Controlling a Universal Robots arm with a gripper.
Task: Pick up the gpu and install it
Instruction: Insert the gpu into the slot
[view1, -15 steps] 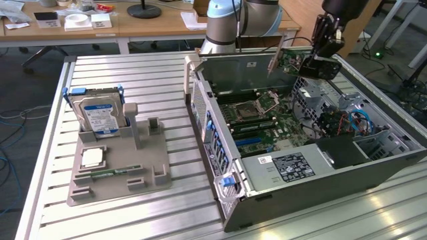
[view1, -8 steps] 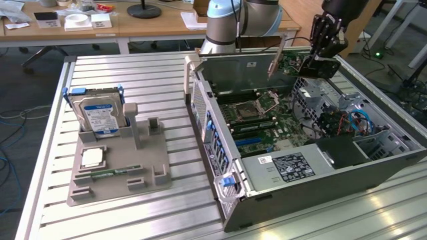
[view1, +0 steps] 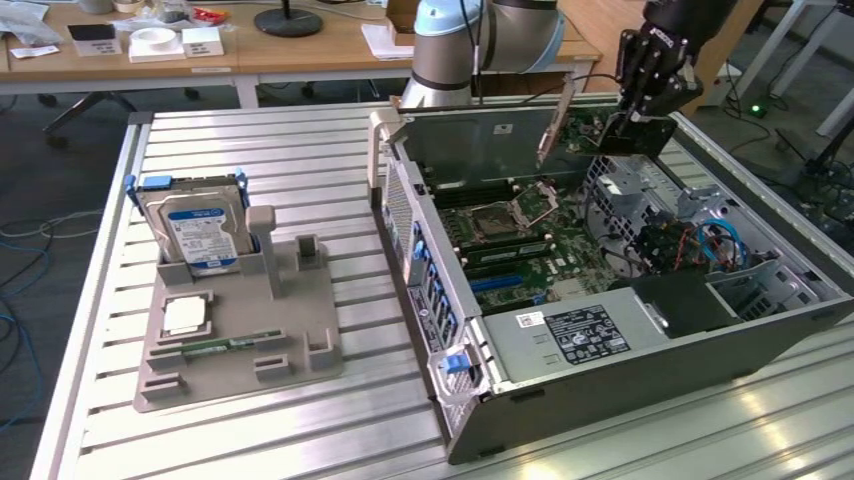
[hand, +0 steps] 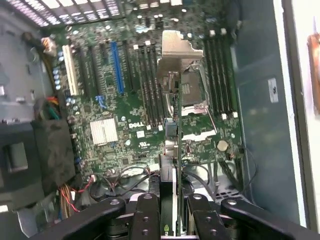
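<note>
My gripper (view1: 631, 122) hangs over the far end of the open computer case (view1: 747, 345), shut on the gpu (hand: 174, 125). In the wrist view the gpu runs edge-on away from the black fingers (hand: 149, 212). Its silver end bracket (hand: 179, 50) is at the far tip. The card is in the air above the green motherboard (hand: 107, 132), over the CPU socket (view1: 518, 208) and the memory slots. It sits in no slot. The blue expansion slot (hand: 116, 65) and white slot (hand: 70, 70) lie off to one side of the card.
On the exterior view's left, a grey holder (view1: 300, 345) on the slatted metal table (view1: 254, 140) carries a blue-labelled hard drive (view1: 198, 232), a processor chip (view1: 184, 317) and a green RAM stick (view1: 214, 347). Cables and a drive cage (view1: 694, 245) fill the case's right side.
</note>
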